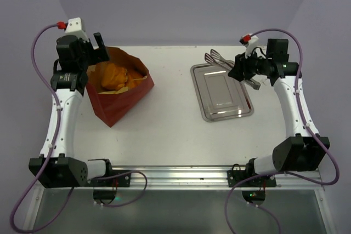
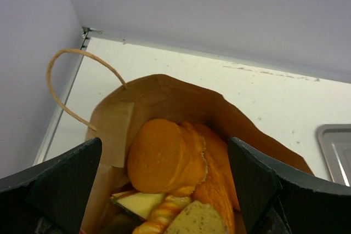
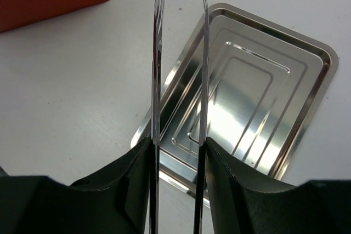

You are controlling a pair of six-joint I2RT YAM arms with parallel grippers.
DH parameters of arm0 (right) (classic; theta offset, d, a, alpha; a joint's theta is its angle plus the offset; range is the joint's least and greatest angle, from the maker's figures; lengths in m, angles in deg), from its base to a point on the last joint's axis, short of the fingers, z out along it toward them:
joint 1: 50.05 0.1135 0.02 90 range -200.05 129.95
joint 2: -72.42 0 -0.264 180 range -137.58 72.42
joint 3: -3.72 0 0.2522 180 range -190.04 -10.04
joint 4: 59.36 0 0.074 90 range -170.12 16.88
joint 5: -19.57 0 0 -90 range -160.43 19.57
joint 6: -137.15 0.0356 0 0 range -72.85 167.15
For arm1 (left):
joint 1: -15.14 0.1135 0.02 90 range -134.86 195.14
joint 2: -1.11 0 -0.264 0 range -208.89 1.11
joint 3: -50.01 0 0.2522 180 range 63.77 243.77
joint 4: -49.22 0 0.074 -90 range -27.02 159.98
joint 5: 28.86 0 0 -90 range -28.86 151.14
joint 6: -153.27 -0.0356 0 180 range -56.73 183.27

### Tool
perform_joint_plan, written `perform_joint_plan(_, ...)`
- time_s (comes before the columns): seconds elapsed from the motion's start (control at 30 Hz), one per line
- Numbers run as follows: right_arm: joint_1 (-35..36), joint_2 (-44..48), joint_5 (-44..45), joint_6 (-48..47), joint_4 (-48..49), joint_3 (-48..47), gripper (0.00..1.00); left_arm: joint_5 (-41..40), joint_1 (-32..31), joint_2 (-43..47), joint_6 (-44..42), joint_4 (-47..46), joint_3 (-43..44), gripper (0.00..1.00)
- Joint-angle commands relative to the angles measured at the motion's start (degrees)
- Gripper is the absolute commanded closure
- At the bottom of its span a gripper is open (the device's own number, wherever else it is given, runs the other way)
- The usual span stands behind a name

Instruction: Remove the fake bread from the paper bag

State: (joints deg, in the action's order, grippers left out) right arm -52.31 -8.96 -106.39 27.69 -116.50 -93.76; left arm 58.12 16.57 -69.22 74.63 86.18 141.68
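— Which arm is placed for the bread?

— The left one. The left gripper [image 2: 164, 146] hangs at the far-left rim of the paper bag [image 1: 112, 105], its jaws spread as wide as they go and nothing between them. The fake bread [image 1: 114, 76] is all inside the bag, piled in the open mouth just ahead of and below those fingers.

— How does the bag lie?

— Slumped on the bench [image 1: 170, 119], closed end toward the arms, mouth opening up toward the far-left corner. So I'd say the reach goes down and in along the bag's length. In the wrist view the round bun [image 2: 159, 154] sits topmost, roughly centred between the fingers. An orange loaf [image 2: 216, 184] leans against its right side, and a pale sandwich wedge [image 2: 137, 204] lies lower down.

— And the other arm?

— Well apart, across the bench. The right gripper [image 3: 178, 157] is clamped on a pair of steel tongs [image 3: 157, 53], pressing the two blades from outside, near the far end of the steel tray [image 1: 222, 92]. Nothing sits between the blades.

— The left arm's pose?

— Stretched forward along the left edge, wrist tipped down at the bag's mouth. The bun looks like the easy first grab, though the brown paper wall by the right finger might snag.
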Motion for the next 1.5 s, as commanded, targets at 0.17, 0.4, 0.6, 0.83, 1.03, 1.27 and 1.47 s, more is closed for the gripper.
perform_joint_plan(0.17, 5.4, -1.7, -5.8, 2.9, 0.7, -3.9, 0.56, 4.8, 9.5, -13.4, -0.5, 9.0, 15.2, 0.05)
perform_joint_plan(0.4, 6.5, -1.8, -7.6, 2.8, 1.7, -2.5, 0.55, 6.7, 12.9, -15.0, 0.3, 11.3, 10.2, 0.14)
perform_joint_plan(0.6, 6.8, -0.4, -10.1, 2.5, 1.5, -2.9, 0.56, 8.3, 15.0, -19.2, 0.2, 10.1, 8.7, 0.18)
perform_joint_plan(0.83, 9.1, -0.7, -11.3, 2.7, -0.7, -6.4, 0.56, 16.6, 15.2, -24.9, 0.2, 9.8, 9.8, 0.40)
perform_joint_plan(1.03, 12.2, -2.4, -10.9, 2.2, -4.3, -12.9, 0.55, 25.1, 15.2, -27.1, 2.2, 7.7, 11.4, 0.97)
perform_joint_plan(1.27, 18.7, -7.1, -8.7, 3.7, -6.5, -23.7, 0.56, 35.7, 14.7, -23.2, 5.8, -0.3, 11.8, 1.00)
perform_joint_plan(1.47, 26.2, -13.3, -7.4, 4.2, -10.0, -33.7, 0.56, 38.2, 10.2, -17.9, 7.6, -9.0, 6.6, 1.00)
